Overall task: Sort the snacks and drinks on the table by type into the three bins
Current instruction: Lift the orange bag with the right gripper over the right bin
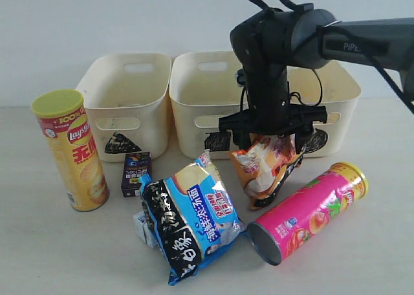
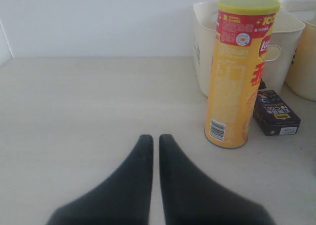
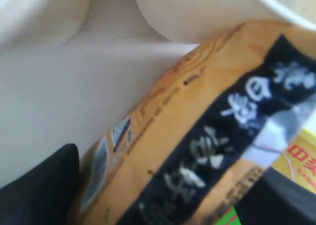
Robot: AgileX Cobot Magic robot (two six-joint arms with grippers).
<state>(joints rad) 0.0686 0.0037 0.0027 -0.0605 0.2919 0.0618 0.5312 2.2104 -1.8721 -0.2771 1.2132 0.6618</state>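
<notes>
Cream bins (image 1: 132,91) behind, right pincer (image 1: 272,142) gripping orange bag (image 1: 262,173), left pincer (image 2: 155,142) closed.

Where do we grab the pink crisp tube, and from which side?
Probably mid-body of the pink crisp tube, from above, jaws across its round width. It lies on its side on the table, slanted, so the ends face sideways and the curved wall faces up. The orange-white bag sits close to one flank, so go in narrow.

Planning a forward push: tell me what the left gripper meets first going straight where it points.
Way looks free: ahead of the left gripper lies only bare table up to the wall; the Lay's tube stands aside.
</notes>
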